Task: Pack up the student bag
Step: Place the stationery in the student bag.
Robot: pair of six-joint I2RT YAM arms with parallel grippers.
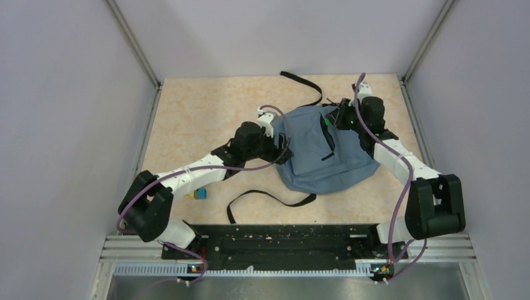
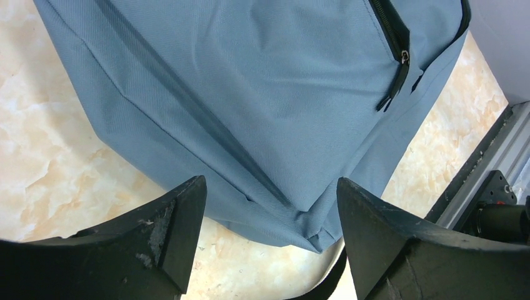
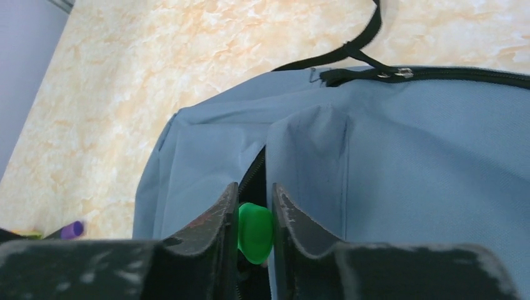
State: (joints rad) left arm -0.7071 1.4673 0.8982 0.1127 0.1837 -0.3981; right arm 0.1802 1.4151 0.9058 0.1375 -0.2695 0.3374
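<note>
The blue-grey student bag [image 1: 325, 153] lies flat on the table, right of centre, its black straps trailing away. My right gripper [image 3: 255, 187] is shut on a small green object [image 3: 254, 232] and sits at the dark open zip slit [image 3: 255, 167] in the bag's top. In the top view the right gripper [image 1: 338, 116] is over the bag's far edge. My left gripper [image 2: 271, 181] is open and empty, hovering over a corner of the bag [image 2: 262, 112]. In the top view the left gripper [image 1: 279, 134] is at the bag's left side. The front pocket's zip is open.
A small yellow and blue item [image 1: 199, 194] lies by the left arm. A purple item [image 3: 72, 229] shows on the table at the left of the right wrist view. Black straps lie at the front [image 1: 269, 200] and back [image 1: 303, 84]. Walls enclose three sides.
</note>
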